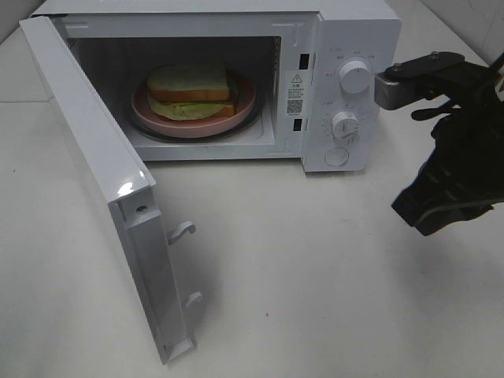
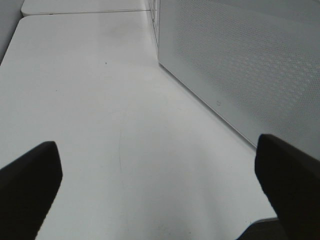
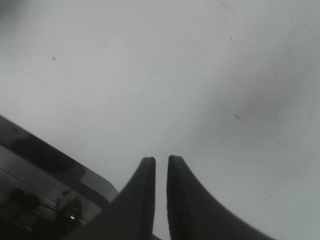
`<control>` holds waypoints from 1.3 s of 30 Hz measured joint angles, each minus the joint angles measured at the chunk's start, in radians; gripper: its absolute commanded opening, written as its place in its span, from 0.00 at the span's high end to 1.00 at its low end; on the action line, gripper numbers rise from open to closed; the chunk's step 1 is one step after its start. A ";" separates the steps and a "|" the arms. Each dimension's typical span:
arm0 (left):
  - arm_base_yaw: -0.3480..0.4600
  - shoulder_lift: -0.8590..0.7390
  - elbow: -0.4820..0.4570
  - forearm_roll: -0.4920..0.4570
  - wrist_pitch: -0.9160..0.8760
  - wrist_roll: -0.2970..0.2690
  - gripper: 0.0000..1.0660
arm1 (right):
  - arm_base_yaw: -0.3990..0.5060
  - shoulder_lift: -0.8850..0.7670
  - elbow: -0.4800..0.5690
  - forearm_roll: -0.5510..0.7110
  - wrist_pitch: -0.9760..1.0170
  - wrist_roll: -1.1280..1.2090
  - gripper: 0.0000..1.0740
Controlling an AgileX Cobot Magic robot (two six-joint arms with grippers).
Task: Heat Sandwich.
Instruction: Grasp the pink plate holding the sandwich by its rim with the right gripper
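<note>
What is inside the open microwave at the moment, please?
Inside the microwave a sandwich lies on a round pink plate. The sandwich covers the plate's middle, and the plate hides most of the chamber floor.

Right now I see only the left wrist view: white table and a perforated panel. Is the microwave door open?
Observer: Yes. The microwave door stands wide open, swung toward the left arm's side.
Operator: Where is the sandwich?
Observer: The sandwich lies on a pink plate inside the microwave.
Operator: And the right gripper?
Observer: The right gripper hangs over the table on the microwave's knob side, its jaws a narrow slit apart, holding nothing.
</note>
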 measured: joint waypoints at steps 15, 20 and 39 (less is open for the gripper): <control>0.000 0.000 0.000 0.000 0.000 0.000 0.03 | 0.000 0.000 -0.025 -0.038 -0.001 -1.024 0.83; 0.000 0.000 0.000 0.000 0.000 0.000 0.03 | 0.000 0.000 -0.025 -0.038 -0.023 -1.068 0.68; 0.000 0.000 0.000 0.000 0.000 0.000 0.03 | 0.035 0.044 -0.027 -0.060 -0.146 -0.920 0.13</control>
